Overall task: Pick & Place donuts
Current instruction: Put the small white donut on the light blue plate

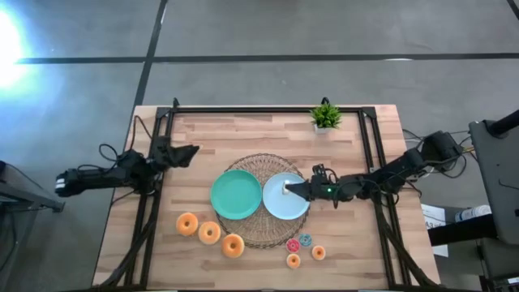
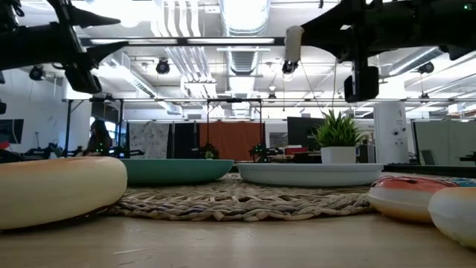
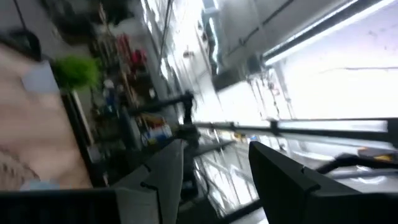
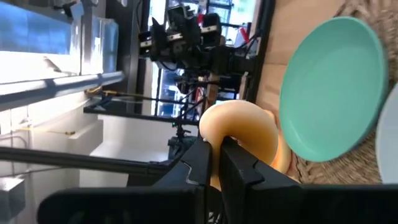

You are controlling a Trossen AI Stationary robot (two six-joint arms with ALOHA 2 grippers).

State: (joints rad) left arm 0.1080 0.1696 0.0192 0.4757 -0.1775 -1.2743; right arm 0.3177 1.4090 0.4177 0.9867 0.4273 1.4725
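Right gripper over the light-blue plate, fingers clamped on a donut, probably pale-frosted. Left gripper moves near counter's left side, fingers spread. Three large donuts by the green plate.

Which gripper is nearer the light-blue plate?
Right. The right gripper, holding a donut, hangs over the light-blue plate; the left gripper moves near the table's left side.

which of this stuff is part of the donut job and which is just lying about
Job: three big donuts, four small donuts, one donut held by the right end effector, likely the green plate and blue plate.
Lying about: woven mat, potted plant.
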